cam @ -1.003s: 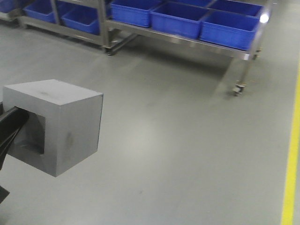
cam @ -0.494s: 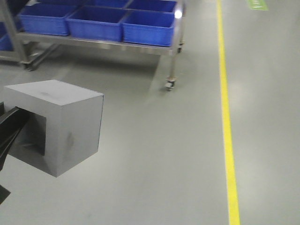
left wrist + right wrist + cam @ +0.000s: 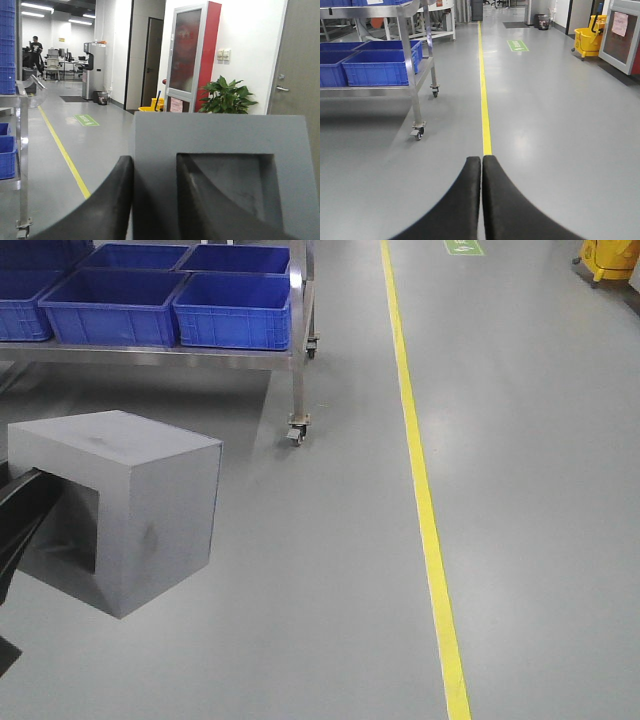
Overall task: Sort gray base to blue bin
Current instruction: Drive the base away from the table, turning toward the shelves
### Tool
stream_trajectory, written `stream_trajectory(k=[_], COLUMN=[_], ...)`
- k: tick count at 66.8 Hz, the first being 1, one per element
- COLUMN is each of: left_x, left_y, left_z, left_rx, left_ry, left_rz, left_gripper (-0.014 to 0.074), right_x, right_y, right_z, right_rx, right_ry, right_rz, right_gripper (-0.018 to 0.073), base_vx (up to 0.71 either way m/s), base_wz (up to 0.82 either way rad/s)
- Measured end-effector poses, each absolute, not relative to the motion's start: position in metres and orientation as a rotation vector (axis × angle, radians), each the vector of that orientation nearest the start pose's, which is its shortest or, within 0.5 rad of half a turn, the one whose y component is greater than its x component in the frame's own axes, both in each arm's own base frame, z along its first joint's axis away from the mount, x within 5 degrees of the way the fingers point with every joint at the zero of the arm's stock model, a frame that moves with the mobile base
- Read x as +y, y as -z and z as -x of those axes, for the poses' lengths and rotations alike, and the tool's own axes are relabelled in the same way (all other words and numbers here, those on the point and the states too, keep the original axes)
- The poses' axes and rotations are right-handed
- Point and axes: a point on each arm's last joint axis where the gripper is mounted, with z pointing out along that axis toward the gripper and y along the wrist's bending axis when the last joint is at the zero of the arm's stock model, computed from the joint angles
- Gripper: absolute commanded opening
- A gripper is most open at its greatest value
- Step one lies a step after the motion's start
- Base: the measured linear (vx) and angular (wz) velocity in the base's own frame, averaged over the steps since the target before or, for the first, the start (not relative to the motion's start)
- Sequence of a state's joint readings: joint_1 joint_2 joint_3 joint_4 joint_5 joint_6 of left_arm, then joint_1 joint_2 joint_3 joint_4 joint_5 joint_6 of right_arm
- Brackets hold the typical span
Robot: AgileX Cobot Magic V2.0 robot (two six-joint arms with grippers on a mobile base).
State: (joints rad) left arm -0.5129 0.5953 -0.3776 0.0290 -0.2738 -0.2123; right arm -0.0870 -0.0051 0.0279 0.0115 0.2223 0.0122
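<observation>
Left gripper clamps one wall of the gray base.

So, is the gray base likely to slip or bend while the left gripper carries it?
Probably stiff: the gray base shows sharp, straight edges. It may twist or slip, since the left gripper pinches only one wall, with most of the block hanging to one side. Its matte surface likely helps grip.

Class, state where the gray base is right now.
In the front-facing view the gray base sits lower left, gripped above the floor by the left hand, with the steel cart of blue bins beyond it at upper left.
</observation>
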Motion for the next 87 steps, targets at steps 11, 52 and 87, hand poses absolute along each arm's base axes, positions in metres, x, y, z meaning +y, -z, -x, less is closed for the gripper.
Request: stream_trajectory(k=[11, 52, 87], left_x=[-0.0641, -0.0641, -0.0641], left_y=[-0.3154, -0.3154, -0.3154], left_z=[-0.1124, -0.1124, -0.1124], left_rx=[1.432, 1.432, 1.432], left_ry=[0.578, 0.578, 0.578], left_rz=[-0.244, -0.244, -0.244], left_gripper=[0.0003, 0.0003, 0.0003], right_x=[-0.0046, -0.0046, -0.0046], right_y=[-0.1839, -0.1839, -0.1839], right_z=[-0.0559, -0.0559, -0.0559], right_rx=[1.726, 1.726, 1.726], right_ry=[0.045, 0.045, 0.045], right_rz=[-0.093, -0.093, -0.093], right_gripper=[-0.0005, -0.0005, -0.0005], base_vx=[0.24, 0.29, 0.32], base_wz=[-0.01, 0.13, 0.06])
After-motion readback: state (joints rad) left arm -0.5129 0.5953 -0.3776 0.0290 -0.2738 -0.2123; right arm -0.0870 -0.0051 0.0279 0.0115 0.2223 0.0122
